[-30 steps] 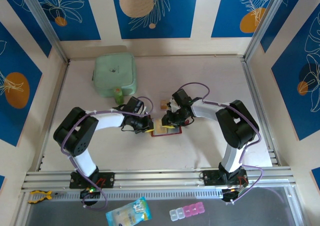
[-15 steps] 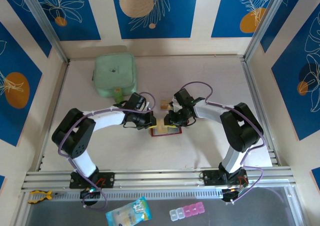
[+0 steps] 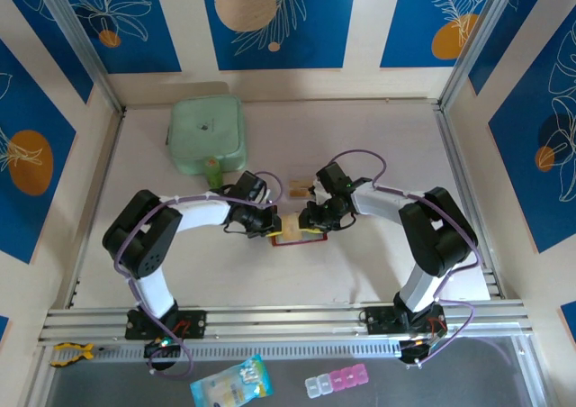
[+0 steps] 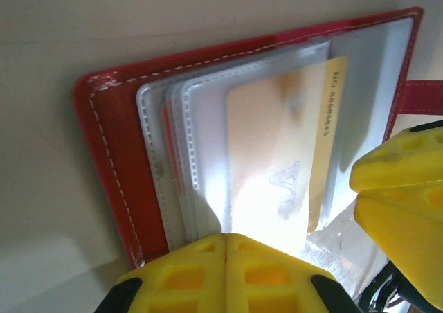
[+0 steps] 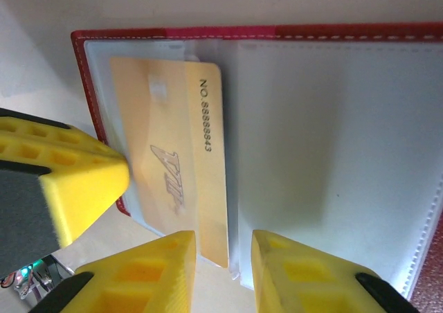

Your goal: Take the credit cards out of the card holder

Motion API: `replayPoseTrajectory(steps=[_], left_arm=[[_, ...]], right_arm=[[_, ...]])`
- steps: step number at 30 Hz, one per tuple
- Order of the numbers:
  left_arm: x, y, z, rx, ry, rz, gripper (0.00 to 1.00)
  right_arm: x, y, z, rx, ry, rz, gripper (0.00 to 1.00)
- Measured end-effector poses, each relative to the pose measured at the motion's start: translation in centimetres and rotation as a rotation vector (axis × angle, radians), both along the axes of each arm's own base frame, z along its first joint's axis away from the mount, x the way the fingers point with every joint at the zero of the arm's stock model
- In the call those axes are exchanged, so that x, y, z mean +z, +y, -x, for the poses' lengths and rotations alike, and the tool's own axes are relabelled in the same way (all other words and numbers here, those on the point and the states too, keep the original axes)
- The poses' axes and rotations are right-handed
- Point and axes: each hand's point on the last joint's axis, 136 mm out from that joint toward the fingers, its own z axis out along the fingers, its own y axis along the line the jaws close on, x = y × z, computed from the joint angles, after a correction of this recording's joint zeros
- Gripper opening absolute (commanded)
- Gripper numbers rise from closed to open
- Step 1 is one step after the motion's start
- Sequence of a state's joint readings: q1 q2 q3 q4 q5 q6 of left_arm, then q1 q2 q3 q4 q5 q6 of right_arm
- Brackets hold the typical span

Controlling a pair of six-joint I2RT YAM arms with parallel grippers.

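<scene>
A green pouch (image 3: 207, 135) lies at the far left of the worktop (image 3: 378, 155), with a small green object against its near right corner. To its right, near the middle of the worktop, the left arm reaches inward. The left pincer (image 4: 225, 266) has its yellow fingers pressed together with no gap, and it sits at the near edge of the open card holder (image 3: 295, 237). Its tips are over the clear sleeves (image 4: 197, 154), but I cannot tell whether they clamp one.

The card holder lies flat and open between the two pincers, red cover down and pale sleeves facing up. Its red snap tab (image 4: 423, 95) sticks out at one side. A gold card (image 5: 169, 161) is in a sleeve. The long strip with the printed number looks uncovered and the rest sits under clear plastic.

Just beyond the holder, a loose card (image 3: 296, 191), small and tan, lies on the bare worktop, apart from the holder.

On the right, the right pincer (image 5: 225, 244) comes in from the opposite side, close to the left one. Its fingers stand a narrow gap apart, and the near end of the gold card's bare strip lies in that gap. I cannot tell whether either finger touches the card.
</scene>
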State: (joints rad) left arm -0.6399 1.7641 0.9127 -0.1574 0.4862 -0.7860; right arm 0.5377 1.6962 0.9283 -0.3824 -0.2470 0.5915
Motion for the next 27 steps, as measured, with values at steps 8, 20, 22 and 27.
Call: replayPoseTrajectory(steps=[8, 20, 22, 27], left_arm=[[-0.1, 0.4, -0.3, -0.015, -0.026, -0.014, 0.03], [-0.1, 1.2, -0.4, -0.016, -0.044, -0.049, 0.03], [-0.1, 1.3, -0.4, -0.013, -0.044, -0.053, 0.03], [-0.1, 1.4, -0.3, -0.013, -0.042, -0.056, 0.03]], right_arm=[[0.5, 0.6, 0.2, 0.010, 0.012, -0.039, 0.27], [0.8, 2.4, -0.7, 0.031, 0.019, -0.118, 0.24], [0.4, 2.5, -0.7, 0.034, 0.030, -0.124, 0.24], [-0.5, 2.9, -0.3, 0.047, 0.063, -0.126, 0.24]])
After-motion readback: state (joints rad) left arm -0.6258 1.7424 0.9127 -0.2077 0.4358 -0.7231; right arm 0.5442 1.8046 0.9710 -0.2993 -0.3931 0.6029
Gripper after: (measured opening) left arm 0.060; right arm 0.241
